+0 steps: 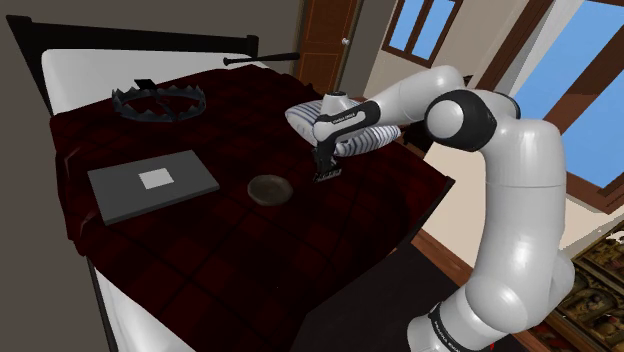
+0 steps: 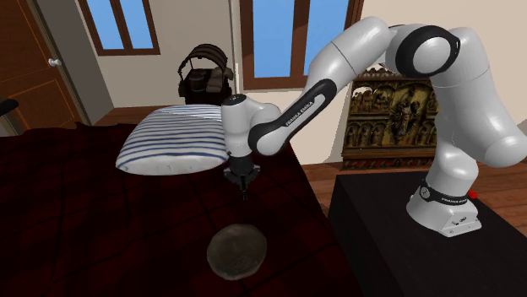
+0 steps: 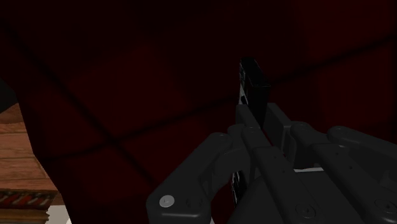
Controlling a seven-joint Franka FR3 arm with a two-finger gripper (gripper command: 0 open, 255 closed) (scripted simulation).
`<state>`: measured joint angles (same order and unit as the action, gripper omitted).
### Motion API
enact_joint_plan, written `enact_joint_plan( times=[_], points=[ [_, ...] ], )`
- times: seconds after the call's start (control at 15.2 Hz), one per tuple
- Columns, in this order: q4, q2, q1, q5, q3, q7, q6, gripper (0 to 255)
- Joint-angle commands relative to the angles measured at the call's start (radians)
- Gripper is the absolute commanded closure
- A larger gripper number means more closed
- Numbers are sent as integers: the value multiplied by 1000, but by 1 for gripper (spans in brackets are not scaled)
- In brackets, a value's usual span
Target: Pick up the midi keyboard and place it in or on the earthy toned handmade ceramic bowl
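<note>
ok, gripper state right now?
Gripper: closed, holding the keyboard.

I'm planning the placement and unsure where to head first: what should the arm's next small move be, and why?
Probably swing the end effector toward the shoulder view's left, over the round brown bowl. It hangs shut on the keyboard beside the striped pillow, with the round brown bowl between it and the flat grey rectangle.
</note>
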<state>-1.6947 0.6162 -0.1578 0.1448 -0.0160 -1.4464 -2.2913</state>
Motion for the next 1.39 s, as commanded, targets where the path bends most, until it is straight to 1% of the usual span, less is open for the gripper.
enact_joint_plan(
  times=[0.0, 1.25, 1.32],
  points=[
    [3, -18, 0, -2, -1, 2, 21, 255],
    [59, -146, -2, -18, -9, 25, 204, 255],
    [56, -151, 13, -16, -14, 5, 208, 255]
  ],
)
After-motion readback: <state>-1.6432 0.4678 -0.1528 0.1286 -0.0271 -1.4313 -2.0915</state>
